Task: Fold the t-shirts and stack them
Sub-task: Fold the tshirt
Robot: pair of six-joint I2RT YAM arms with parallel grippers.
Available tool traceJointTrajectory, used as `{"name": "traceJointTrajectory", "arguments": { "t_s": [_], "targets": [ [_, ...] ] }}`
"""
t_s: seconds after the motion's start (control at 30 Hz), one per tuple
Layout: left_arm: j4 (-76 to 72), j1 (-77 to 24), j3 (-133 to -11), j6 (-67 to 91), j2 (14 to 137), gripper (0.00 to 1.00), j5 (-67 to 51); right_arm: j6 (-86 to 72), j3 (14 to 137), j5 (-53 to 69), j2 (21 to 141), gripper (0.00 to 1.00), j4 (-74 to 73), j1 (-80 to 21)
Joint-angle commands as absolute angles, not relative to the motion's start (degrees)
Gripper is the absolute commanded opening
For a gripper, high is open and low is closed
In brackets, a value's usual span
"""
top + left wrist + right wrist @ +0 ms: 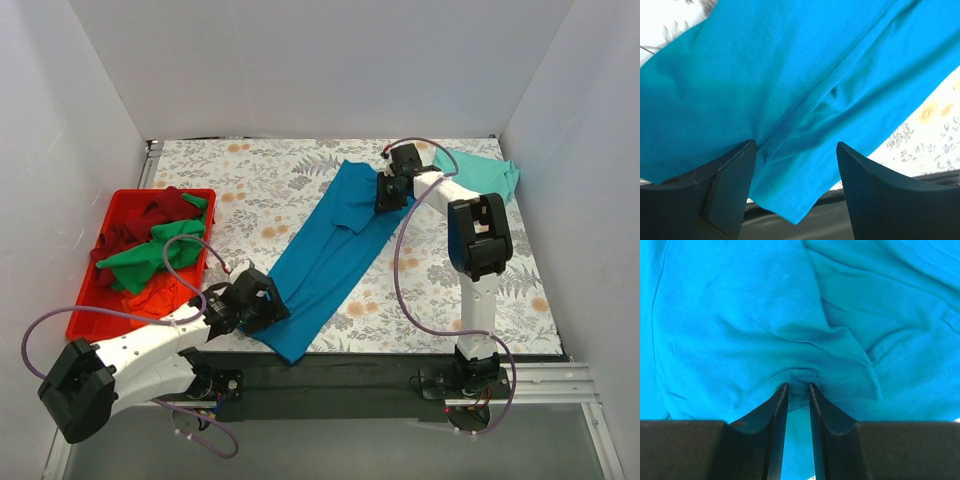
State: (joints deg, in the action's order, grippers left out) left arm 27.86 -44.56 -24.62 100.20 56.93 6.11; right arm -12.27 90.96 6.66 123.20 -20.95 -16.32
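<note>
The deep blue soft cloth t-shirt (325, 255) lies stretched in a long diagonal band across the floral-printed worktop (250, 190), apparently for an end-to-end fold. The right claw (388, 198) pinches a stitched hem at the far end, and the left claw (268, 305) is spread, its fingers (732, 185) straddling the near end ungripped. A pale mint green cloth shirt (482, 172) lies in the far right corner, a bright green shirt (150, 255) and a dark red shirt (160, 208) sit bunched in the red plastic tray (110, 212), and plain white walls (300, 60) box it all in.
</note>
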Motion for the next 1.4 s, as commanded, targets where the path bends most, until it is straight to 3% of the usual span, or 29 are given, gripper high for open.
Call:
{"name": "traceJointTrajectory", "arguments": {
  "t_s": [0.0, 0.7, 0.93, 1.37],
  "targets": [
    [30.94, -46.14, -22.5, 101.95, 57.39, 0.64, 2.9, -12.66, 94.47, 6.68, 127.7, 0.3, -24.61, -16.79],
    [19.34, -57.74, -31.64, 106.61, 74.79, 0.63, 0.88, -11.78, 123.12, 6.85, 142.2, 0.33, -34.45, -16.79],
    [18.81, -63.8, -38.14, 111.26, 82.0, 0.64, 3.95, -11.95, 124.72, 7.65, 143.44, 0.34, -34.63, -16.79],
    [15.12, -64.6, -50.0, 111.1, 91.14, 0.65, 4.31, -11.07, 125.25, 9.84, 141.86, 0.34, -34.45, -16.88]
  ]
}}
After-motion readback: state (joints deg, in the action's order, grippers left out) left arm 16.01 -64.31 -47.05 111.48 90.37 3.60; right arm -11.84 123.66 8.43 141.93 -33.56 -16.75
